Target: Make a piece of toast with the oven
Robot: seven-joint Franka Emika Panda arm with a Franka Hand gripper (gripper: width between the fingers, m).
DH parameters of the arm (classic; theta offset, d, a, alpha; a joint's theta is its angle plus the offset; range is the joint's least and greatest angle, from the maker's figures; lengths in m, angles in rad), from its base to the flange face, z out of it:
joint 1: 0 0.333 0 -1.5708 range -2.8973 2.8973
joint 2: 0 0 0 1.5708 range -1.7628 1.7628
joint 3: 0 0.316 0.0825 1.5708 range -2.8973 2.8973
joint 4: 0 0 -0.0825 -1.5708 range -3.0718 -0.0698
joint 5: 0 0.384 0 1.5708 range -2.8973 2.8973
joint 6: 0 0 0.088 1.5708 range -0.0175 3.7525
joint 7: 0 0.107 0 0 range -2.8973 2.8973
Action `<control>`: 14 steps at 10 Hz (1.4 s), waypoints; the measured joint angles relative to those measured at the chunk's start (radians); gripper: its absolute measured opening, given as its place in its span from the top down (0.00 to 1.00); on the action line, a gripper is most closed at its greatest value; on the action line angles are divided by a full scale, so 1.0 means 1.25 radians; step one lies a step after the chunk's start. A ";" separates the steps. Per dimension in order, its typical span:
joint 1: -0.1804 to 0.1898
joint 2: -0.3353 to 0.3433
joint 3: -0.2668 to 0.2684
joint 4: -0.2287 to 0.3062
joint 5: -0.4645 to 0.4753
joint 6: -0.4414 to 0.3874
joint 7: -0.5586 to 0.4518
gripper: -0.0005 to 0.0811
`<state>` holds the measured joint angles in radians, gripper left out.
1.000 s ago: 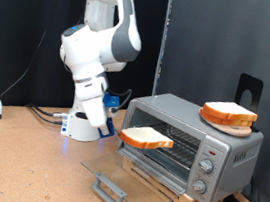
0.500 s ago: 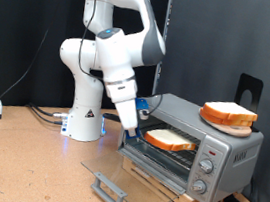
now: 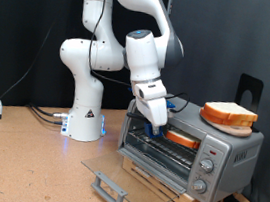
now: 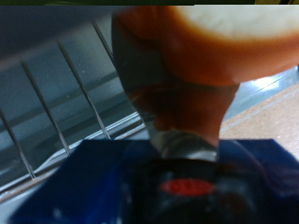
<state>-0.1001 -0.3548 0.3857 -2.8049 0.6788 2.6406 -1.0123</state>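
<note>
Toast [image 3: 180,138] sits on a spatula clamped in the gripper [image 3: 159,128], arm angled down into the open oven [image 3: 214,153].

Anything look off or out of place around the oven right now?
Nothing spilled or damaged. One oddity: two more bread slices sit on an orange plate on top of the oven. The gripper is at the oven's open mouth, the piece of toast still on the spatula clamped in it above the rack; the glass door lies flat.
</note>
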 joint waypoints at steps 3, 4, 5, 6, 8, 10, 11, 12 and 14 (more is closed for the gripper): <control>0.001 -0.049 0.032 -0.009 -0.042 -0.012 -0.003 0.51; 0.002 -0.068 0.049 -0.013 -0.050 -0.023 0.016 0.51; -0.004 -0.085 0.059 -0.020 -0.064 -0.025 0.034 0.51; -0.013 -0.100 0.073 -0.024 -0.083 -0.033 0.063 0.51; -0.045 -0.122 0.103 -0.022 -0.142 -0.079 0.128 0.51; -0.072 -0.134 0.136 -0.019 -0.210 -0.114 0.158 0.51; -0.087 -0.135 0.150 -0.018 -0.234 -0.117 0.171 0.51; -0.105 -0.135 0.161 -0.018 -0.257 -0.115 0.179 0.51; -0.152 -0.132 0.179 -0.021 -0.289 -0.088 0.192 0.51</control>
<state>-0.2905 -0.5194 0.6096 -2.8314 0.3175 2.5300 -0.7717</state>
